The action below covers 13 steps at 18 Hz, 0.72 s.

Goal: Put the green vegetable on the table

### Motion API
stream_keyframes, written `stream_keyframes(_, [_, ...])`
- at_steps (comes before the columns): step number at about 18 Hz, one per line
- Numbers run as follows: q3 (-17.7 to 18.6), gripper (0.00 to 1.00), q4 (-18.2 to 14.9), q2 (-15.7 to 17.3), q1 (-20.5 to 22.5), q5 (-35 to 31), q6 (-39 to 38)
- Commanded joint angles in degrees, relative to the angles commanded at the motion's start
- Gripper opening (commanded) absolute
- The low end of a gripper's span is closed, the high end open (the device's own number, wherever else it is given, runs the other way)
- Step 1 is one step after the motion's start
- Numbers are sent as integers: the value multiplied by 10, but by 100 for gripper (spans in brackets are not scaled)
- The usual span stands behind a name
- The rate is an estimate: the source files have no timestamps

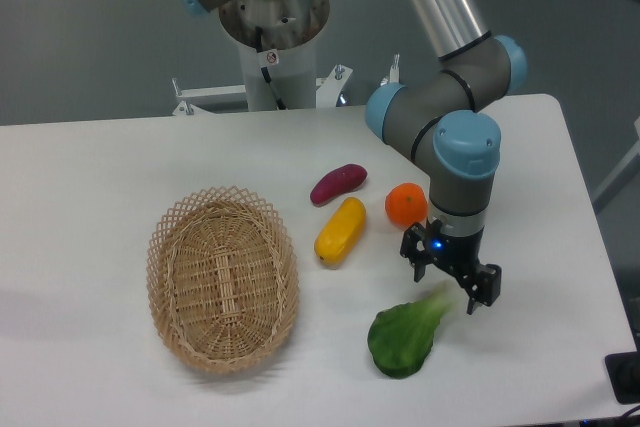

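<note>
Task seemingly done: green vegetable [405, 336] lying on the table [90, 167] near its front right edge, outside the wicker basket [222, 280]; gripper [450, 282] spread open at its pale stem, gripping nothing, only withdrawal left

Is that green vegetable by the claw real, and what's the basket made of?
The green vegetable looks like a toy, probably plastic or rubber: smooth, evenly coloured, faintly glossy leaves. The basket appears to be woven wicker or rattan, matte tan, with an open lattice rim. Neither can be confirmed by sight alone.
</note>
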State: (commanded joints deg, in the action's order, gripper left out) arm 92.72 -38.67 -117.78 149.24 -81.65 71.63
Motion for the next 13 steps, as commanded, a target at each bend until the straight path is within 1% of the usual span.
stream_keyframes(2, [-5, 100, 0, 11, 3, 0, -3])
stream_keyframes(5, [-26, 100, -6, 29, 5, -10, -12])
stream_keyframes(6, [-32, 100, -8, 38, 6, -26, -14])
stream_keyframes(7, [-36, 100, -8, 46, 6, -58, -7])
stream_keyframes(8, [-46, 100, -17, 54, 8, -76, -5])
stream_keyframes(11, [-72, 100, -93, 71, 17, -76, 3])
stream_keyframes(13, [-82, 100, -134, 75, 28, -66, 26])
